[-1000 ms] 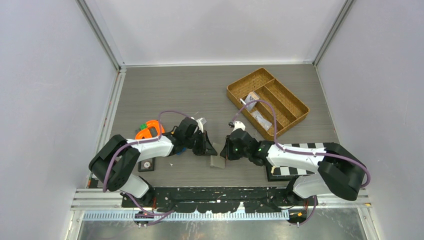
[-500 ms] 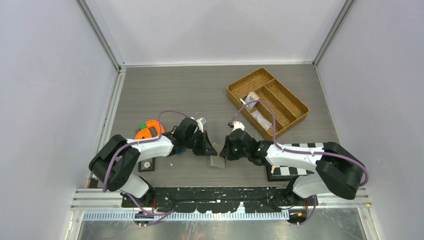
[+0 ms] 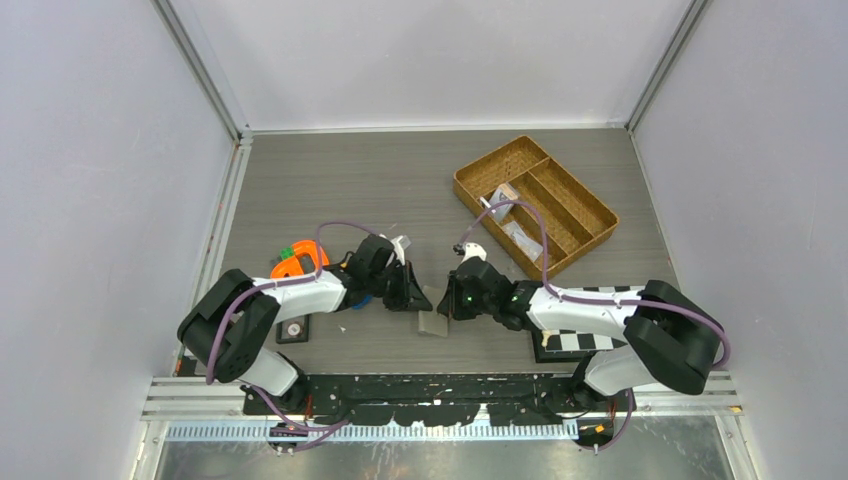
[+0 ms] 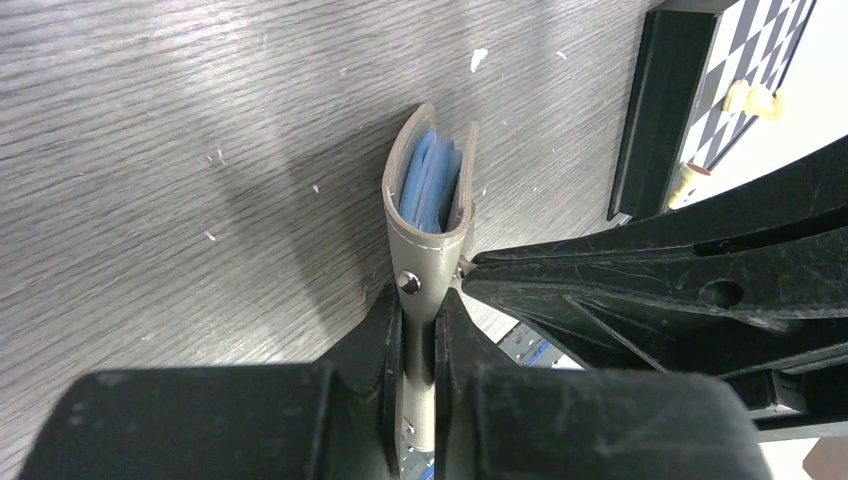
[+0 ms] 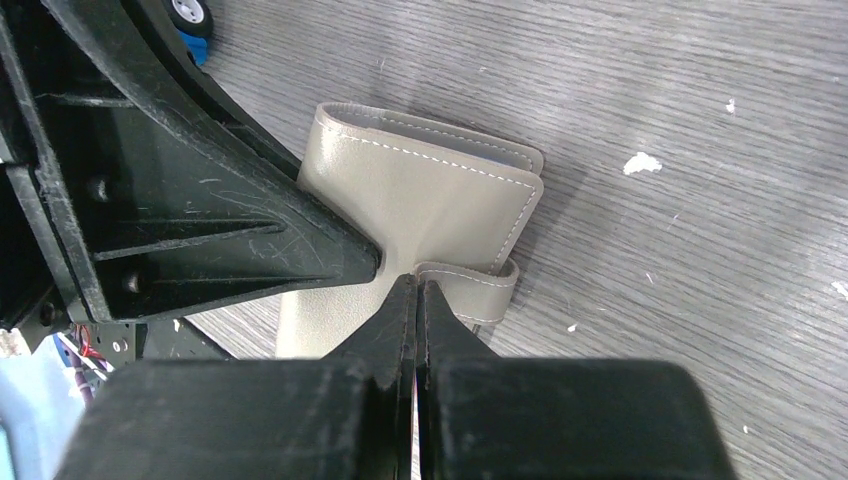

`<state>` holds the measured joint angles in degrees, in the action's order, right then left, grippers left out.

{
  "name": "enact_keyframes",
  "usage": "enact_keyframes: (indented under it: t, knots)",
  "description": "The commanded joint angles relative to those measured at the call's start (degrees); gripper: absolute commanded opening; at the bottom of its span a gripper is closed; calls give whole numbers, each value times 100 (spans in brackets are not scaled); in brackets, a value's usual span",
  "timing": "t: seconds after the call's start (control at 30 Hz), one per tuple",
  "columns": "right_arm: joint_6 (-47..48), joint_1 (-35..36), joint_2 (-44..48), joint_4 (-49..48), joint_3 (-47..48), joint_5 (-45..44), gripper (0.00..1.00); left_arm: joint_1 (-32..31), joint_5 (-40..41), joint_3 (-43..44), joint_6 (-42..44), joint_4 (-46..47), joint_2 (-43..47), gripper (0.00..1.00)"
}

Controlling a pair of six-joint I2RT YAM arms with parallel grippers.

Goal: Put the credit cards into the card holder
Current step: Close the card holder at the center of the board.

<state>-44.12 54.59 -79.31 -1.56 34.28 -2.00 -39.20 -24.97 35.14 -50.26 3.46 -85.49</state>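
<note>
In the top external view, the left gripper (image 3: 408, 297) and the right gripper (image 3: 452, 300) are facing each other low over the table. The card holder (image 3: 433, 323) is sitting between their tips, slightly toward the arm bases. Well beyond the right gripper, small pale things are lying in a wicker tray (image 3: 462, 183). They may be the credit cards (image 3: 506, 194), but they are too small to tell.

In the left wrist view, the left jaws are clamping the holder's grey flap near its metal snap (image 4: 407, 282). Straight ahead of the fingertips the holder is gaping a little, showing thin blue layers inside that no other view is giving.

In the right wrist view, the right jaws are pressing fully together with their tips touching the snap tab (image 5: 487, 290). Whether they are pinching it is not clear. Only this view is showing the holder's stitched outer face.

The holder is looking light, soft and floppy, so the stitched edges are probably the best hold. The cards are likely thin and slippery.
</note>
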Motion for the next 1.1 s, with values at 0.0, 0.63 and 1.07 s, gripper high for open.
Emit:
enact_keyframes:
  t: [0.0, 0.63, 1.07]
  knots:
    - [-112, 43, -331, -134, 189, 121, 0, 0, 276, 28, 234, -144, -20, 0]
    - [-154, 48, -1018, 115, 509, 475, 1, 0, 272, -13, 209, -75, -54, 0]
    - [-865, 319, -537, 46, -219, -380, 0, -2, 575, -168, 12, 46, 180, 0]
